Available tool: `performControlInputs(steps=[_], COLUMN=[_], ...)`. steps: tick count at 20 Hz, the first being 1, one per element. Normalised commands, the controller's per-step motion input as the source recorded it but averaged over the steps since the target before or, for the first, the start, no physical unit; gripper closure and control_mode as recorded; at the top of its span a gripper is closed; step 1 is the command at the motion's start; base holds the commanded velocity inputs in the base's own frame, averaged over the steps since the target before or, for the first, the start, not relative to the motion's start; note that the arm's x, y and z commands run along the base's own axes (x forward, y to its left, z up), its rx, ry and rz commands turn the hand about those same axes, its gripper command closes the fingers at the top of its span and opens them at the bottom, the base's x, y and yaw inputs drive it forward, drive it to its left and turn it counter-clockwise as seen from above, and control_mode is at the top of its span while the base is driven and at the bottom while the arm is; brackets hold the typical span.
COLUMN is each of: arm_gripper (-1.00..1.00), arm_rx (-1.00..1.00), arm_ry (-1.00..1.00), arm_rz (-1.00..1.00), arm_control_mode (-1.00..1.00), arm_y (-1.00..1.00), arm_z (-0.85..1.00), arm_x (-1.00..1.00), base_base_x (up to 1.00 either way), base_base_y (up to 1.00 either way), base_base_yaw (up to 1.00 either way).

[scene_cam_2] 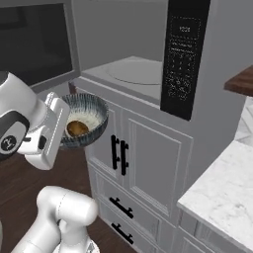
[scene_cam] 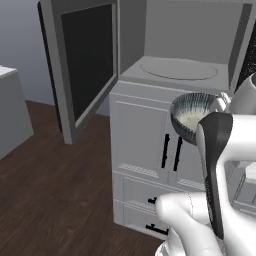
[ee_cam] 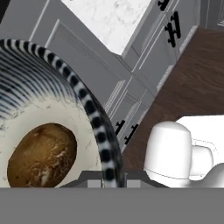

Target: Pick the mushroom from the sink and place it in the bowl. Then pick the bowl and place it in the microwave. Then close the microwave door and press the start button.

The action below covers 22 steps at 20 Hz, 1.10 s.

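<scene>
My gripper [ee_cam: 107,176] is shut on the rim of the bowl [ee_cam: 89,103], holding it in the air in front of the cabinet just below the microwave [scene_cam: 177,70]. The bowl [scene_cam_2: 89,114] is dark and streaked outside and pale inside. The brown mushroom [scene_cam_2: 76,128] lies in it, large and close in the hand view [ee_cam: 41,155]. The microwave door [scene_cam: 87,55] stands swung wide open to the left. The round turntable [scene_cam_2: 136,71] is bare. The black control panel [scene_cam_2: 183,54] is to the right of the opening. The sink is out of view.
Grey cabinet doors with black handles [scene_cam_2: 118,147] and drawers sit under the microwave. A white marble counter [scene_cam_2: 222,192] runs at the right. Dark wood floor [scene_cam: 60,190] spreads to the left, below the open door.
</scene>
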Motion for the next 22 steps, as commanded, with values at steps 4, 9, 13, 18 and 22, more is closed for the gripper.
performControlInputs(steps=[4,9,13,18,22], arm_gripper=[1.0,1.0,1.0,1.0,1.0], arm_rx=[0.0,0.0,0.0,0.0,0.0], arm_ry=[0.0,0.0,0.0,0.0,0.0], arm_rz=[0.0,0.0,0.0,0.0,0.0], arm_control_mode=[1.0,1.0,1.0,1.0,1.0], arm_y=[0.0,0.0,0.0,0.0,0.0], arm_z=[0.0,0.0,0.0,0.0,0.0], arm_x=[0.0,0.0,0.0,0.0,0.0], base_base_x=[0.48,0.09,0.1,0.22,0.4], base_base_y=[0.1,0.13,-0.01,-0.07,-0.19], base_base_yaw=[0.09,0.11,0.34,0.33,0.23])
